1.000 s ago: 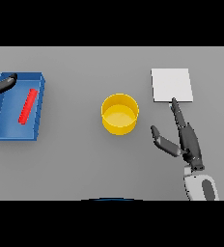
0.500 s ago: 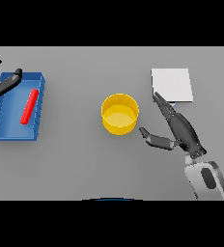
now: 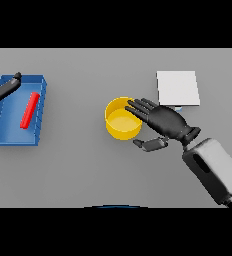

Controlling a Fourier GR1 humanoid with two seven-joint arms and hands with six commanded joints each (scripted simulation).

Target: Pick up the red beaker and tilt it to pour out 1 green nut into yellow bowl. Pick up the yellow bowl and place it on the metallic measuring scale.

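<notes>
The right hand (image 3: 165, 121) is now reaching over the bowl (image 3: 122, 119), having swung in from the 3 o'clock side, where half a second ago it was hanging clear of the rim with fingers pointing toward the scale (image 3: 177, 88). Its fingers (image 3: 140, 106) are stretched out and released, their tips lying across the bowl's rim at about 2 o'clock, while the thumb (image 3: 150, 144) is sitting just off the bowl's 4 o'clock edge; nothing is being grasped yet. That suggests the bowl-lifting step is being set up, with the rim lying between fingers and thumb, ready for a pinch. The bowl is standing mid-table, with the scale near it at 2 o'clock. No nut can be made out inside it. The beaker (image 3: 30, 110) is lying in the blue tray (image 3: 15, 136) at far 9 o'clock, and the left hand (image 3: 3, 87) is hovering at the tray's 11 o'clock corner, fingers loosely spread and apart from the beaker.
</notes>
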